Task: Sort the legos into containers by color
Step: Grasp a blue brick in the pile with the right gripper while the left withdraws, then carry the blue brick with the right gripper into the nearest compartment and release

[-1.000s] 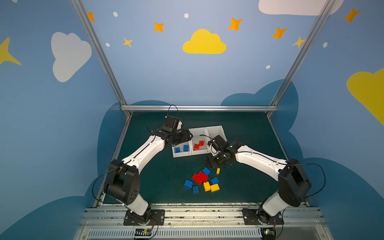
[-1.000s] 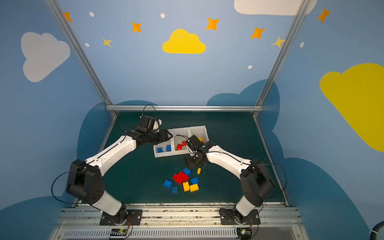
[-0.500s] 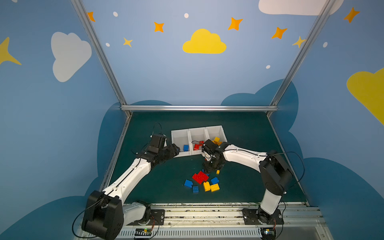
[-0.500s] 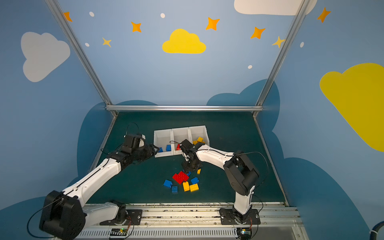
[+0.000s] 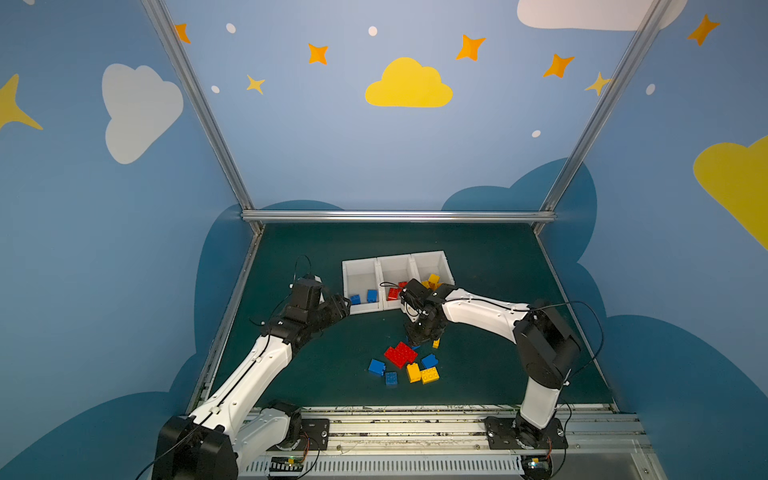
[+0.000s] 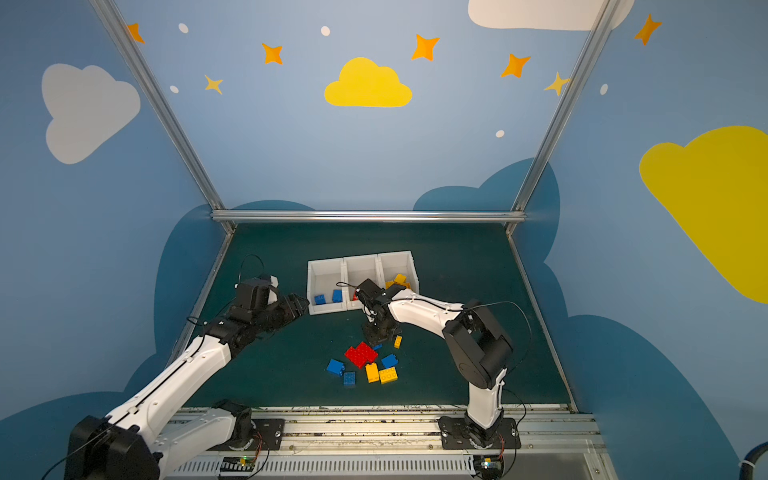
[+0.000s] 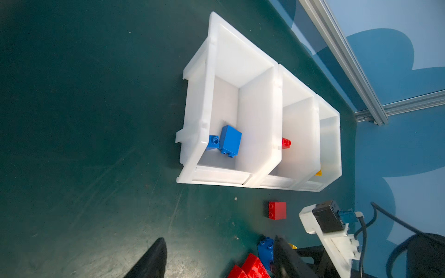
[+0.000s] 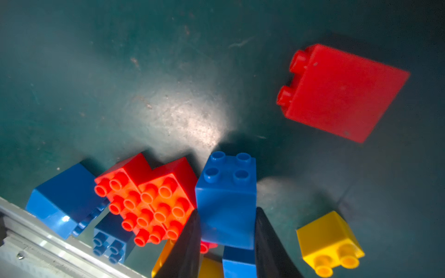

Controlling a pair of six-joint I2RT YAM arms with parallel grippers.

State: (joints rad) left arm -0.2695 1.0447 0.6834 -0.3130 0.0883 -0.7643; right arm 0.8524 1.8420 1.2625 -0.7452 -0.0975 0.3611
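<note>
**Both top views.** White plastic three-compartment bin (image 5: 432, 254) at mid-table on the dark green mat (image 5: 498, 291).
- Left compartment: two blue bricks (image 5: 363, 297).
- Middle compartment: red bricks (image 5: 392, 293).
- Right compartment: yellow bricks (image 5: 432, 280).
- Loose pile nearer than the bin: red studded cluster (image 5: 400, 354), three blue pieces and two yellow pieces, with a small yellow brick (image 5: 436, 343) at its right.
- Right gripper (image 5: 422, 332): pointing down at the pile's far edge.
- Left gripper (image 5: 343, 305): just left of the bin's near-left corner.

**Left wrist view.**
- Left gripper: fingers spread wide apart, nothing between them, above bare mat.
- The bin (image 7: 209, 72) lies ahead, with a single red brick (image 7: 277, 210) lying on its side just outside it.

**Right wrist view.**
- Right gripper (image 8: 227, 210): its dark fingers (image 8: 190, 240) are pressed against both sides of an upright blue four-stud brick (image 8: 226, 192), grasping it.
- That brick touches the red studded cluster (image 8: 149, 199).
- The small yellow brick (image 8: 330, 240) lies beside it and the single red brick (image 8: 342, 93) lies apart.
</note>
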